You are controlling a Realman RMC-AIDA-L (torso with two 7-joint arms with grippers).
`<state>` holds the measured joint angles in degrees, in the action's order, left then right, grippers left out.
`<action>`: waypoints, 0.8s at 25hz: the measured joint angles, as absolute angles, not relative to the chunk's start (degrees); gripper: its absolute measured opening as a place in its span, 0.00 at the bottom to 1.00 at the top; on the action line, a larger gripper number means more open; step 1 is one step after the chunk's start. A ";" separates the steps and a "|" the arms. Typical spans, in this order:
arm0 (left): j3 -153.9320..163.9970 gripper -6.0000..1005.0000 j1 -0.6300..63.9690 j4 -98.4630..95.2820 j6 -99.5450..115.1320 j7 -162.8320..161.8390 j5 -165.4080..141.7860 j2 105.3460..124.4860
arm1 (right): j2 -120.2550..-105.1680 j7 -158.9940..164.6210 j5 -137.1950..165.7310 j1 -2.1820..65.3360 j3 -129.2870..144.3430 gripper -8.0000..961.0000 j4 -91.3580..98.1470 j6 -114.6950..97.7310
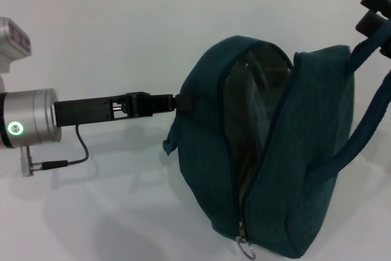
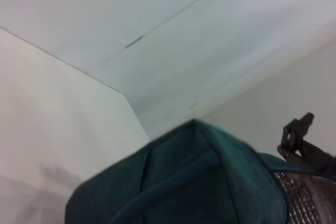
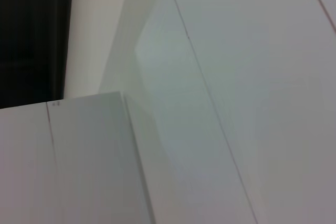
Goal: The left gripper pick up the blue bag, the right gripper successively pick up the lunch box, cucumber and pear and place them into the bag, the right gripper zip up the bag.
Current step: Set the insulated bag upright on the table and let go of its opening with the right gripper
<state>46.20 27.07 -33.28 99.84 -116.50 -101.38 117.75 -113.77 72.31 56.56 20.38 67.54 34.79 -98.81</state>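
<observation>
In the head view, the blue bag (image 1: 287, 151) stands on the white worktop (image 1: 110, 41) and fills the area from the centre to 4 o'clock; its zipper is undone, so the silver lining (image 1: 256, 96) shows in the long opening, and the metal ring pull (image 1: 245, 250) hangs at the low end, near 6 o'clock. The left gripper (image 1: 181, 102) reaches in from 9 o'clock, level with the worktop, and its jaws are closed on the bag's left edge. At 2 o'clock the right gripper (image 1: 374, 9) is only partly visible at the picture edge, close to the bag's handles (image 1: 366, 126); its jaws stand partly open. In the left wrist view, the teal fabric of the bag (image 2: 184, 182) fills the lower part, with a piece of lining at 4 o'clock and a black gripper part (image 2: 302, 142) just above it. The right wrist view shows only white wall panels (image 3: 220, 77) and a dark strip at 10 o'clock.
</observation>
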 joint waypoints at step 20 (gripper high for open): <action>45.26 0.07 27.17 -32.86 96.93 -110.01 -97.33 119.24 | -110.32 75.68 64.85 24.87 63.98 0.65 30.94 -87.26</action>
